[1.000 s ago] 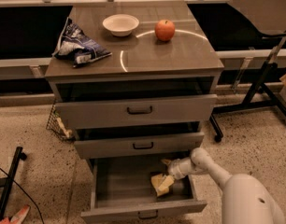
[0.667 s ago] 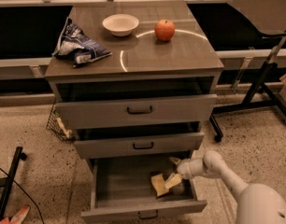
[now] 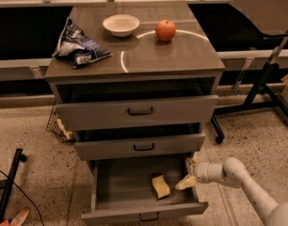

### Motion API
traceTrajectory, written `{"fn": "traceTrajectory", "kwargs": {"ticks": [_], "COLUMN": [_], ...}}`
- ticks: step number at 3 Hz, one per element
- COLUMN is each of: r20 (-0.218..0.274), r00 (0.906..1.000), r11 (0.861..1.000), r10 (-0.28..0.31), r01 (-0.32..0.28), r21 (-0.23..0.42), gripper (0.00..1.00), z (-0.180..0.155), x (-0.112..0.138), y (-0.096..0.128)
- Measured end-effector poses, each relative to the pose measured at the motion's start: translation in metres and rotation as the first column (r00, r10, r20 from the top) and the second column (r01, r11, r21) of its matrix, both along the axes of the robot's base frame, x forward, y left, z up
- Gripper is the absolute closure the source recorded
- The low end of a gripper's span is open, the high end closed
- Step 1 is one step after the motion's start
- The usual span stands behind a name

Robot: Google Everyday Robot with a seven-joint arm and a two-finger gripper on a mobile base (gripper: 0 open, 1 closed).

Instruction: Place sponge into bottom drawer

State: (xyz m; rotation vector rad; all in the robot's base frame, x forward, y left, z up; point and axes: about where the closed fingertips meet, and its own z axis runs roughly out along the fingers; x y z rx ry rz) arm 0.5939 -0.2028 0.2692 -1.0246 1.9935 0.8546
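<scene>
White bowl point(image 3: 121, 24), red apple point(image 3: 165, 30) and crumpled chip bag point(image 3: 79, 46) on the grey cabinet top point(image 3: 181, 56)

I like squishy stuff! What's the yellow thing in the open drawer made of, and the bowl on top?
Sponge: looks like soft foam, pale yellow and matte, with wavy edges. Bowl: maybe ceramic or plastic, smooth and off-white; the look doesn't settle which. The end effector is open beside the sponge, at the right side of the bottom drawer, not touching it.
</scene>
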Motion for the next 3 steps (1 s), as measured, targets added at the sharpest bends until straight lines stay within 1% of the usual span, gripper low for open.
{"fn": "traceTrajectory", "kwargs": {"ticks": [1, 2, 3], "r20": [0.026, 0.066, 0.120], "r00": [0.9971, 0.9901, 0.9819], "r11": [0.997, 0.992, 0.989], "r10": [-0.072, -0.124, -0.147], "r01": [0.072, 0.124, 0.147], "r21": [-0.015, -0.006, 0.004], "gripper": [0.00, 0.00, 0.00], "z": [0.020, 0.041, 0.064], "x": [-0.013, -0.029, -0.046], "y": [-0.024, -0.044, -0.058]}}
